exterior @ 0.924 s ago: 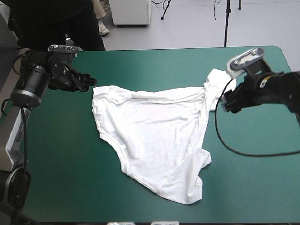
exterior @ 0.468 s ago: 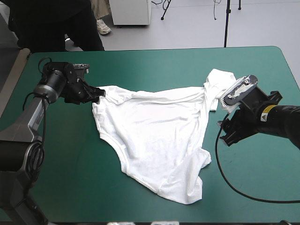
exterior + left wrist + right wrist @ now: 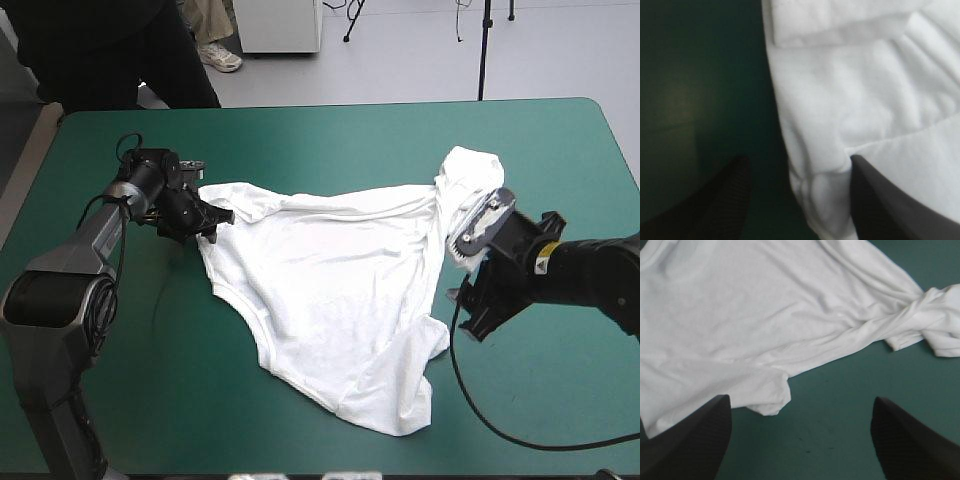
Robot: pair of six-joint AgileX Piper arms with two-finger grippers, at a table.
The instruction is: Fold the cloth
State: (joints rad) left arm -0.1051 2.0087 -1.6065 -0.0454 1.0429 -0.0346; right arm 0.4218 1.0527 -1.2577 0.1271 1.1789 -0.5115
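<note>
Task item: white short-sleeved fabric T-shirt, spread loose and creased over the mid tabletop (flat surface w/ teal-green cover); not folded
T-shirt outline: widest along the far side, narrowing to a bunched flap toward the near edge, right of centre
T-shirt far-right end: twisted, rumpled lump; the part closest to the tabletop's right edge
Left claw: two broad black curved-fin fingers, positioned at the T-shirt's far-left corner
Left claw state: fingers apart, not clamped; in the wrist view the left claw straddles the T-shirt's doubled-over edge
Left claw fingers: one over bare teal-green cover just beside the fabric, the other at the fabric side; contact w/ fabric cannot be told
Right claw: same black curved-fin type, just beside the T-shirt's right side, over bare cover
Right claw state: fingers wide apart; in the wrist view the right claw has only teal-green cover betw. them, nothing held
Ahead of right claw: rounded T-shirt corner nearest, main creased body beyond it, twisted lump off to one side
Claw spacing: well apart, T-shirt betw. them
</note>
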